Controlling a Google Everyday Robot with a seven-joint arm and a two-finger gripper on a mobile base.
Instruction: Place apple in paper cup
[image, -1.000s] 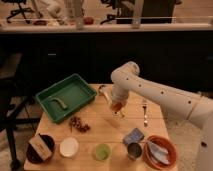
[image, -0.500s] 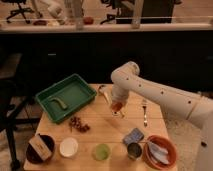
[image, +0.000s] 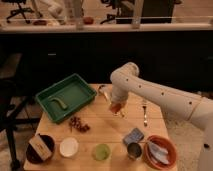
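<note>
Nothing has shifted since the earlier frames: the arm (image: 155, 95) holds its pose over the table (image: 102, 131), with the gripper (image: 116, 106) pointing down. The paper cup (image: 68, 147) stands well apart, nearer the camera and leftward of the gripper, mouth up to receive. The apple (image: 116, 108) sits at the gripper's tip; whether it is clamped I cannot tell.

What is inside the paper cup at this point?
The paper cup shows only its pale inside; nothing covers it. The apple is at the gripper, over the middle of the table.
</note>
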